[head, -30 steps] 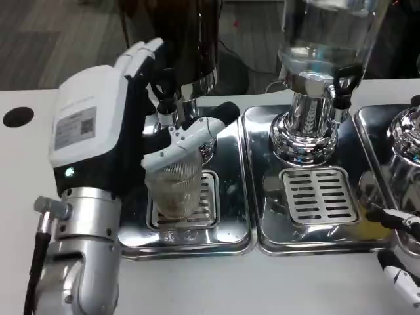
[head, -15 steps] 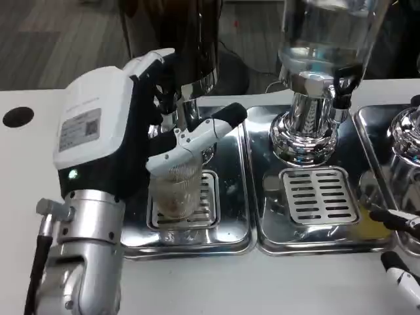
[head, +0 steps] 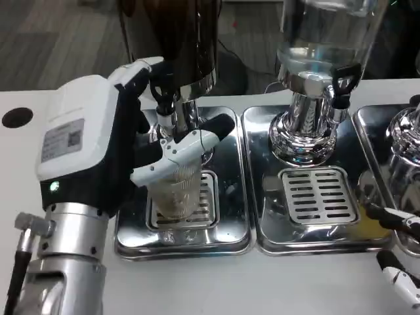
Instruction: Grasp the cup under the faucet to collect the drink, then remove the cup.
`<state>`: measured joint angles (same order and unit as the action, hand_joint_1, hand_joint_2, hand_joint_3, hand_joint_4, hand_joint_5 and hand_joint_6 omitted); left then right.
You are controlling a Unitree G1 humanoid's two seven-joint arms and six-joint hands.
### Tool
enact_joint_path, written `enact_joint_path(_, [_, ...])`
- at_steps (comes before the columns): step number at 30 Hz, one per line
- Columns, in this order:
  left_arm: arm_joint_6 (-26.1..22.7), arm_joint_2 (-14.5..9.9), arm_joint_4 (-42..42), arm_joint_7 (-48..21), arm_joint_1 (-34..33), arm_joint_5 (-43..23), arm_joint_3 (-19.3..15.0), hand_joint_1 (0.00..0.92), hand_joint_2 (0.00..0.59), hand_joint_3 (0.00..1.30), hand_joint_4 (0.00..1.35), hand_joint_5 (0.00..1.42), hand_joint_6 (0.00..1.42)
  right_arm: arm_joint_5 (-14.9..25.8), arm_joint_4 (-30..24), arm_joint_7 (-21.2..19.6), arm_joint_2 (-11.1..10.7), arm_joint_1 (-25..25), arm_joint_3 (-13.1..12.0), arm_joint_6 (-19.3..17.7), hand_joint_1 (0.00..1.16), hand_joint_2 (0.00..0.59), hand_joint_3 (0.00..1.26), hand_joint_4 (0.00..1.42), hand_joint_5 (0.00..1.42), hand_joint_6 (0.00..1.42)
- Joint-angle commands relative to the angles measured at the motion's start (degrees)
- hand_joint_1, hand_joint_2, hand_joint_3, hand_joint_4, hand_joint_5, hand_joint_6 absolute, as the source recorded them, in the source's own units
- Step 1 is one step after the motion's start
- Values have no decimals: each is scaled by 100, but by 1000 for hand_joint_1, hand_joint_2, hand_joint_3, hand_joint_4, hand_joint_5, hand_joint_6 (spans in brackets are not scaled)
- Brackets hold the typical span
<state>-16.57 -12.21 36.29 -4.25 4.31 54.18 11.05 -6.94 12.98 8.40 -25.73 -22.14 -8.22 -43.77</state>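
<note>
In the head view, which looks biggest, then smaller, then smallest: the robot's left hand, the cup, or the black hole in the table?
1. left hand, though it is nearest the camera
2. cup
3. black hole

Cup [head: 176,191] on drip tray [head: 233,226], under faucet [head: 164,113].

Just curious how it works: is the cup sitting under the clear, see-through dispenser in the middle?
No, the cup stands on the grate under the dark dispenser on the left, with the left hand above it.
</note>
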Motion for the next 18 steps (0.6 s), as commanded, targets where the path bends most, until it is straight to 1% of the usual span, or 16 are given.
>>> enact_joint_path(1, [22,-59,-42,-199,202,-47,-73,19,21,342,299,728,881,8,-85,27,15,-61,-3,-69,534,392,265,182,194,45])
enact_joint_path(12, [63,30,-181,-243,215,41,31,19,21,340,297,728,882,70,-88,53,-2,-120,-40,-116,517,392,263,178,194,45])
enact_joint_path(18, [109,97,-41,-204,150,62,34,19,21,308,255,716,885,89,-16,68,-12,-111,-69,-126,512,392,263,178,194,45])
